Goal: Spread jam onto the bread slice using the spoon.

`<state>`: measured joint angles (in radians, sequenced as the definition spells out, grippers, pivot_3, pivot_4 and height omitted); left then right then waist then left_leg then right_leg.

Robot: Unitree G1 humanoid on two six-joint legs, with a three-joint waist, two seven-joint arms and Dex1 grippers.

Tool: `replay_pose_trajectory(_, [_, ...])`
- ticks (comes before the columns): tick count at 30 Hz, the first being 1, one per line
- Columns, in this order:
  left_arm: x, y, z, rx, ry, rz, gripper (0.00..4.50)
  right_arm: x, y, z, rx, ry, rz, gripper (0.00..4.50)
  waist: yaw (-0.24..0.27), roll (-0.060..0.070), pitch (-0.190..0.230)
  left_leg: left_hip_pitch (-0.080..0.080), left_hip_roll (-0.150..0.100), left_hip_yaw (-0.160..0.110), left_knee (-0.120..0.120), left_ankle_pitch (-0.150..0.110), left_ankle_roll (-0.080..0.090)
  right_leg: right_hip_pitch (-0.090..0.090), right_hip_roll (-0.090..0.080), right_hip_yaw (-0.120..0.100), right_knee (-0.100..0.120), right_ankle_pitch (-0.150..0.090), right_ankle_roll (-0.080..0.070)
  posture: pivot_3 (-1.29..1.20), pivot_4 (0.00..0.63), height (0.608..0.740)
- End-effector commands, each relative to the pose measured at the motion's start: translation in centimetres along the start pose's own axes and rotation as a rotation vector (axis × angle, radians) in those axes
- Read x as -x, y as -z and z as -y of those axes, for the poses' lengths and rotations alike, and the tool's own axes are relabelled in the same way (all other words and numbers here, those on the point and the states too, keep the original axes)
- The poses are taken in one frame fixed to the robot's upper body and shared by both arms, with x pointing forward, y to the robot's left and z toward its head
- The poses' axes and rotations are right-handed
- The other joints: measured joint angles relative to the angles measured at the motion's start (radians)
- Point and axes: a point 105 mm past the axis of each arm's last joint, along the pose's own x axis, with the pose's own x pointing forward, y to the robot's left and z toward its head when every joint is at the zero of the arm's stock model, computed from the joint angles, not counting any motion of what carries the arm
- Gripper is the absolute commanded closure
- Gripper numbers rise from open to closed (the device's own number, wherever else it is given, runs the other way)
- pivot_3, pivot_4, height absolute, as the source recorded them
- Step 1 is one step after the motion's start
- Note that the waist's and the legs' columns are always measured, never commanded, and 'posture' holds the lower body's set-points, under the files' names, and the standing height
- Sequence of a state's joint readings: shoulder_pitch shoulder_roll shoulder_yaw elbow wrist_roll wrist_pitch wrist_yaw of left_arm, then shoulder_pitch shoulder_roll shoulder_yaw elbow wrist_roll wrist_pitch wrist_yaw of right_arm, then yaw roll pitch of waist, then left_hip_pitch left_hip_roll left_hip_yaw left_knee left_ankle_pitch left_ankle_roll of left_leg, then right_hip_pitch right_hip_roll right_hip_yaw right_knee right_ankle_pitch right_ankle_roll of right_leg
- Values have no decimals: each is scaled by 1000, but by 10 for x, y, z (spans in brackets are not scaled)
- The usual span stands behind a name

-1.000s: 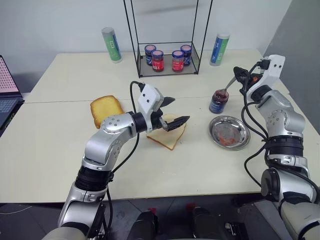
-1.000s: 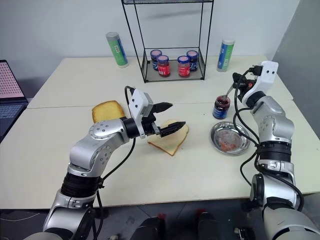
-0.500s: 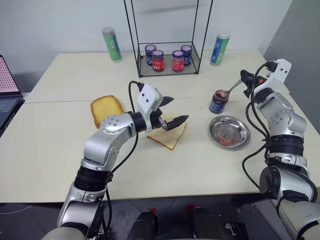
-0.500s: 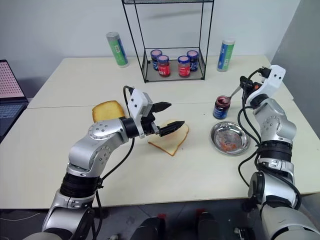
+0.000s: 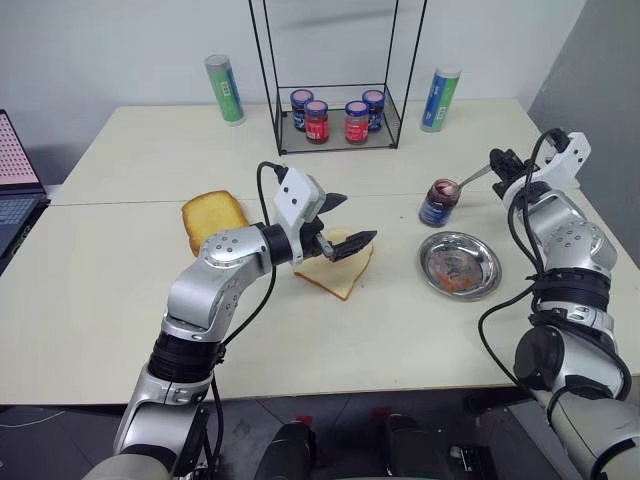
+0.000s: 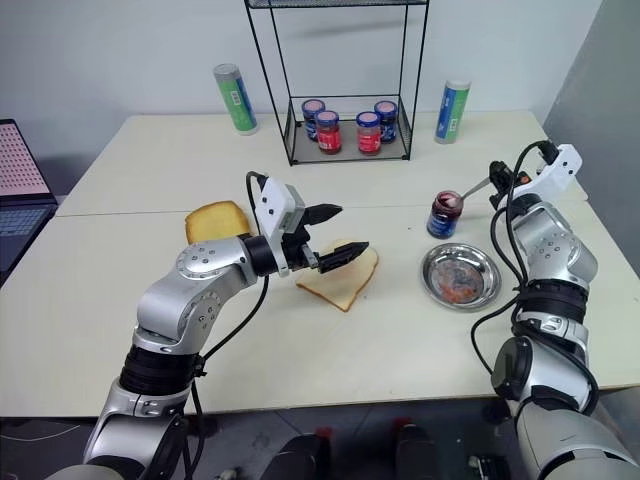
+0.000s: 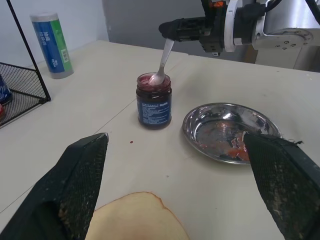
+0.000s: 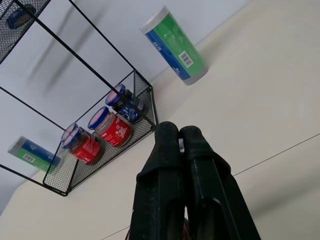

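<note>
The bread slice (image 5: 337,270) lies flat at the table's middle, and my left gripper (image 5: 350,222) hovers open high above it, holding nothing. To the right stands an open blue-labelled jar (image 5: 438,203) with dark red jam (image 7: 152,80) inside. The spoon (image 7: 164,56) slants out of the jar, its bowl at the mouth. My right gripper (image 5: 497,161) is shut on the handle's end, right of the jar and above the table. Its fingers (image 8: 167,137) press together in the right wrist view. More jam smears (image 7: 232,149) lie in the dish.
A round steel dish (image 5: 482,257) sits in front of the jar. A thick golden toasted slice (image 5: 213,216) lies left of the bread. A black wire rack (image 5: 335,125) with several closed jars stands at the back, between two green-blue canisters (image 5: 223,90) (image 5: 438,98). A laptop (image 5: 15,180) sits at far left.
My right gripper has swung right and lower and rolled, laying the spoon's handle flatter while its bowl stays at the jar. The left arm and the bread have not moved.
</note>
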<state>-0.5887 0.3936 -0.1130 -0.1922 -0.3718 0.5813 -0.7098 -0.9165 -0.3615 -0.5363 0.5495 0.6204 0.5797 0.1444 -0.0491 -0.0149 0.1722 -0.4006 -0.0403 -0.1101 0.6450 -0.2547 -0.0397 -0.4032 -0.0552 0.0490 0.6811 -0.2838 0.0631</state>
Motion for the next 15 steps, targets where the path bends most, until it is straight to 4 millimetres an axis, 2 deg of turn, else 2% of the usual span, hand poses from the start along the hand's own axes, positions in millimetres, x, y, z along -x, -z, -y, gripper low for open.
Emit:
replay_pose_trajectory(1, [3, -12, 2, -41, 2, 30, 0, 0, -21, -19, -24, -53, 63, 4420, 0, 0, 0, 0, 0, 0, 0, 0, 0, 0, 0, 0, 0, 0, 0, 0, 150, 740])
replay_pose_trajectory(10, [3, -12, 2, -39, -1, 31, 0, 0, -21, -18, -84, -43, 64, 4420, -2, 0, 0, 0, 0, 0, 0, 0, 0, 0, 0, 0, 0, 0, 0, 0, 150, 740])
replay_pose_trajectory(15, [3, -12, 2, -38, -1, 31, 0, -1, -28, -19, -102, -41, 87, 4420, -3, 0, 0, 0, 0, 0, 0, 0, 0, 0, 0, 0, 0, 0, 0, 0, 150, 740])
